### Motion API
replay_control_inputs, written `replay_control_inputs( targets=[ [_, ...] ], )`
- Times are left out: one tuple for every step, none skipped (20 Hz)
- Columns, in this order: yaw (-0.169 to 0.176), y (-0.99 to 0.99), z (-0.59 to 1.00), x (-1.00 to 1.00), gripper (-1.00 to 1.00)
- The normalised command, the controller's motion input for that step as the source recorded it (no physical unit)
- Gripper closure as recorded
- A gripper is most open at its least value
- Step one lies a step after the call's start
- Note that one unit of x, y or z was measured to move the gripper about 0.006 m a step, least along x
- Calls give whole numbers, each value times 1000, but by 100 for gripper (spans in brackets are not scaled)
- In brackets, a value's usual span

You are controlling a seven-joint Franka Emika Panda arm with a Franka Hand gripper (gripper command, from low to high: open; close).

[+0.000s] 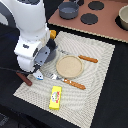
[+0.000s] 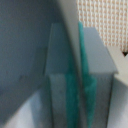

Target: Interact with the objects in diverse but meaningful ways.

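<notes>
White arm bent low, wrist angled down, claw [image 1: 38, 70] near surface (fingers hidden, state unclear).

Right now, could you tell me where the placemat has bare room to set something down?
Free: the placemat's half toward the exterior view's right, beyond the plate, and the strip past the yellow packet. Crowded: under the arm near the brown stick.
</notes>
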Motion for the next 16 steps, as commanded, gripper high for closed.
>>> replay_control_inputs(
  targets=[
    [4, 246, 1000, 0, 100],
    [3, 314, 1000, 40, 100],
    [9, 346, 1000, 20, 100],
    [12, 357, 1000, 0, 100],
    [9, 423, 1000, 11, 100],
    [10, 511, 1000, 51, 100],
    [6, 606, 1000, 106, 100],
    [1, 694, 1000, 163, 100],
    [0, 791, 1000, 231, 100],
    [0, 843, 926, 257, 100],
    [0, 874, 823, 274, 100],
    [0, 874, 806, 263, 100],
    [0, 880, 803, 254, 100],
    [0, 889, 786, 240, 100],
    [0, 894, 749, 214, 100],
    [0, 894, 703, 211, 100]
  ],
)
